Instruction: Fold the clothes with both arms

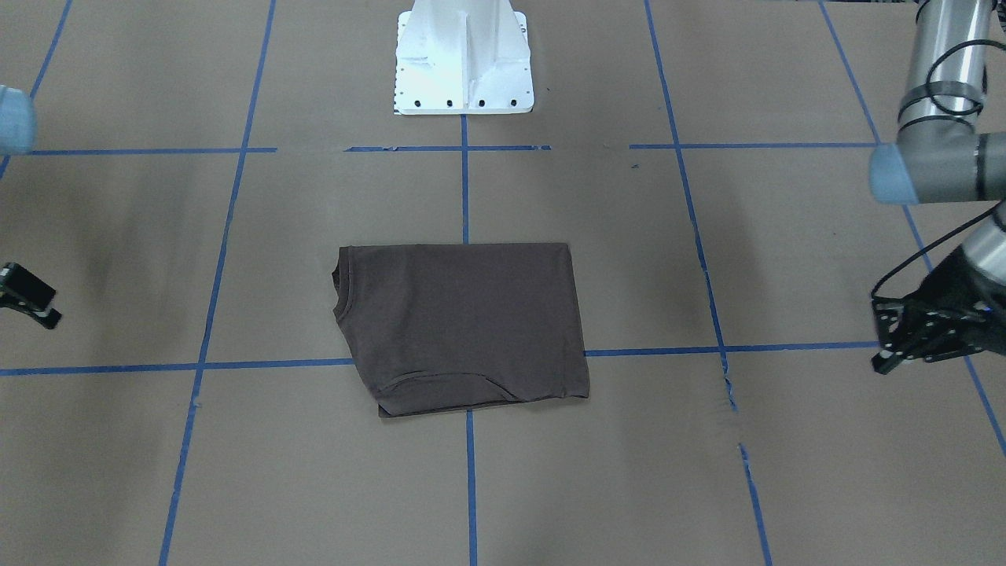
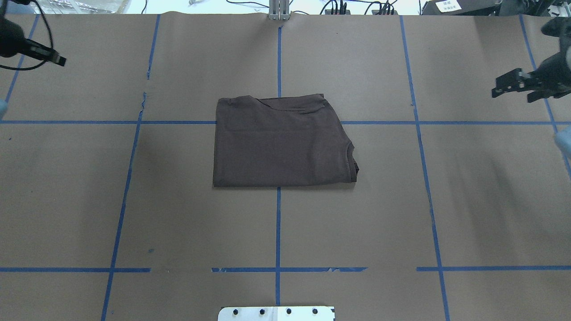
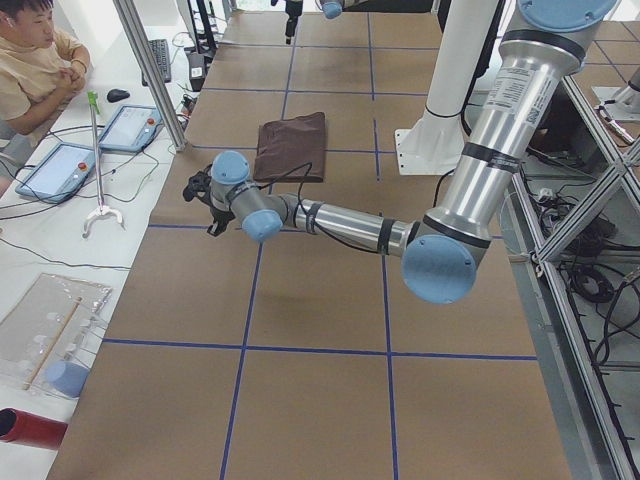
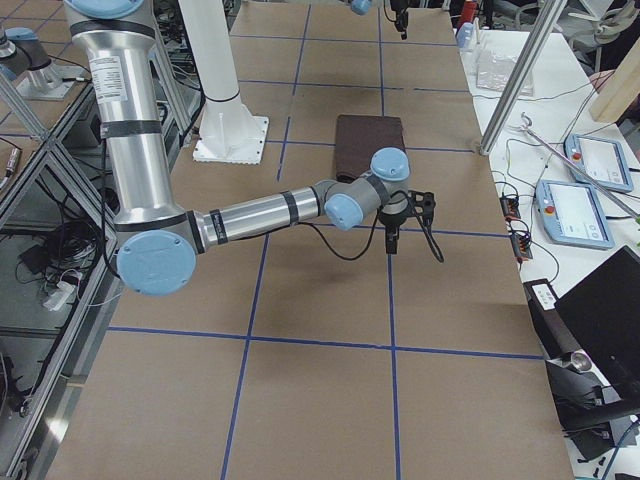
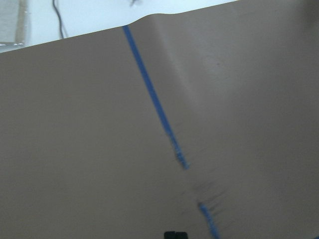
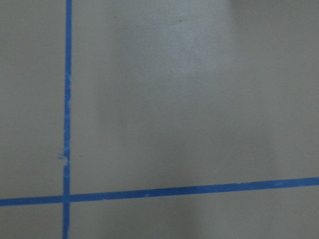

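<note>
The dark brown T-shirt [image 2: 281, 142] lies folded into a flat rectangle at the middle of the table, collar edge toward the robot's right; it also shows in the front view [image 1: 464, 322] and both side views [image 3: 292, 145] [image 4: 368, 145]. My left gripper [image 2: 60, 59] hovers near the far left table corner, empty and well clear of the shirt; in the front view [image 1: 879, 334] its fingers look closed. My right gripper [image 2: 496, 87] hovers at the far right edge, empty, its fingers apart; it shows at the front view's left edge [image 1: 51, 306]. The right wrist view shows only brown paper and blue tape.
The white pedestal base [image 1: 464, 71] stands at the robot's side of the table. Blue tape lines [image 2: 278, 223] grid the brown paper. An operator [image 3: 35, 70] sits past the far edge with tablets [image 3: 125, 128] and a grabber stick [image 3: 97, 160].
</note>
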### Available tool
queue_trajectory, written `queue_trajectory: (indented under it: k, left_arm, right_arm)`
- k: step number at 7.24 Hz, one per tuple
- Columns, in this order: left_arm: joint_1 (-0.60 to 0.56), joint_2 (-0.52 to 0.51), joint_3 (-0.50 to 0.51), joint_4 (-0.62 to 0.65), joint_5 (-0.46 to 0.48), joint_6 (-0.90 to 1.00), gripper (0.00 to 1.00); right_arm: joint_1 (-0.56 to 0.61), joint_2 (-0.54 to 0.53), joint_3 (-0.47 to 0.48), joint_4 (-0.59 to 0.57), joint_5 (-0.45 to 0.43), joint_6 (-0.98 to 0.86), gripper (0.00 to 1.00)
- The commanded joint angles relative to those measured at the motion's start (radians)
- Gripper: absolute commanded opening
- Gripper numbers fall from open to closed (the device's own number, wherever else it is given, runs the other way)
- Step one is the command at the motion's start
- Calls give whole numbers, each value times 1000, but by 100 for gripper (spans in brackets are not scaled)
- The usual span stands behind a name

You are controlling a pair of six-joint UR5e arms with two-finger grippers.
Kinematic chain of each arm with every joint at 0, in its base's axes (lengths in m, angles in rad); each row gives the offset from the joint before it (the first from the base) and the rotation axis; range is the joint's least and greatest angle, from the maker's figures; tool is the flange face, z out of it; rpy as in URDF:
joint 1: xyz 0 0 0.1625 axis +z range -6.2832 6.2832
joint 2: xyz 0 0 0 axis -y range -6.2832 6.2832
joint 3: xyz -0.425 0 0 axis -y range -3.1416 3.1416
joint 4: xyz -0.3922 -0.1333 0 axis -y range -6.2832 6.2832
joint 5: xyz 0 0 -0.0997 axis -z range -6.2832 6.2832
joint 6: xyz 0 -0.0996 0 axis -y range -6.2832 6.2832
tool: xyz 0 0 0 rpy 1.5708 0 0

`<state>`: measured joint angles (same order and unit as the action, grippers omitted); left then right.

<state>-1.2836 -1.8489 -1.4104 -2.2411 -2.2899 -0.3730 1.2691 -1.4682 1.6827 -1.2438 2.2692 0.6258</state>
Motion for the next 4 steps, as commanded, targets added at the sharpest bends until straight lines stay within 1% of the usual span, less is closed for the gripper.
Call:
queue_trajectory:
  k: [1,2,3,4]
  left_arm:
    - [-233,124,-18,84,-109,231,0]
    - [-328,132,-66,262,-143,358,17]
    - [-364,131,-135,511,-135,421,71]
    - [-367,178,-191,679,-126,442,96]
  right_arm:
    - [235,-82,37,-261,95,-522,100]
    - [271,-105,37,-346,95,-695,100]
    - [292,-112,54,-421,96,-728,100]
    - [289,-129,83,-452,96,-729,100]
